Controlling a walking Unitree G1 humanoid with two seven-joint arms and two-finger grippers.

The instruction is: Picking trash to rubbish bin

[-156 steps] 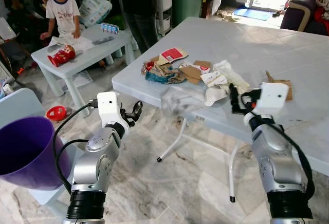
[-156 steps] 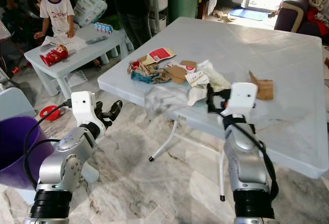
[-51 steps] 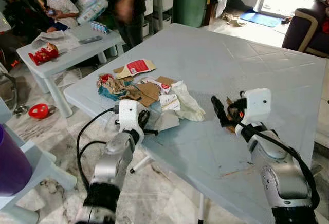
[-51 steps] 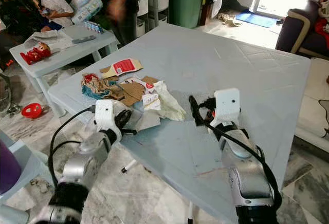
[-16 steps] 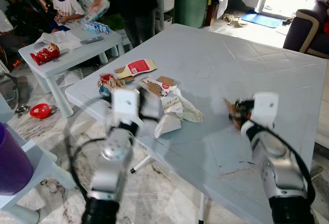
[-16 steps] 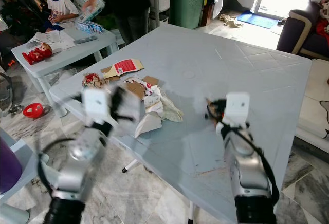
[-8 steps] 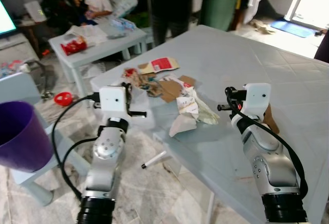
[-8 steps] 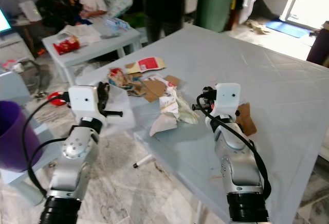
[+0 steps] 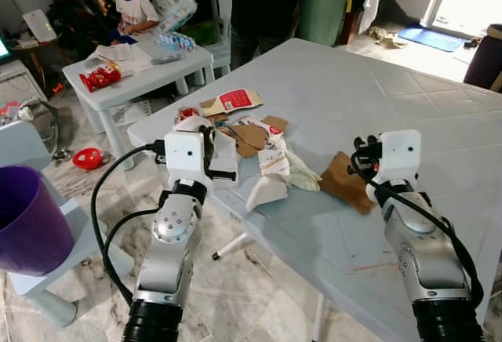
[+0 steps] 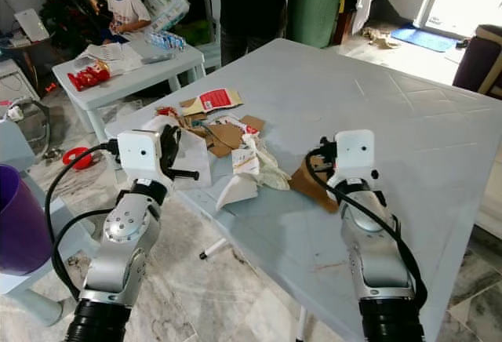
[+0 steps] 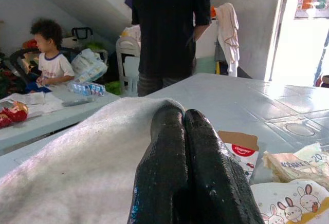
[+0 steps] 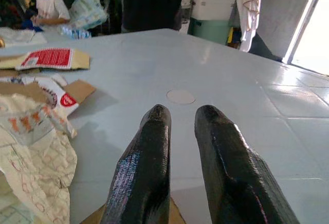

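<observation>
The left gripper (image 9: 210,154) pinches a white plastic bag (image 11: 77,162) (fingers pressed together) beside the trash pile (image 9: 247,134); the right gripper (image 12: 177,136), slightly parted and empty, is over brown cardboard (image 9: 345,179).

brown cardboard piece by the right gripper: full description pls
The brown cardboard piece is a flat, plain, torn-looking scrap of roughly rectangular outline, lying on the pale grey table. It sits right of the crumpled paper wrappers, beneath the right gripper, whose jaws stand slightly apart. Whether they touch it is unclear.
</observation>
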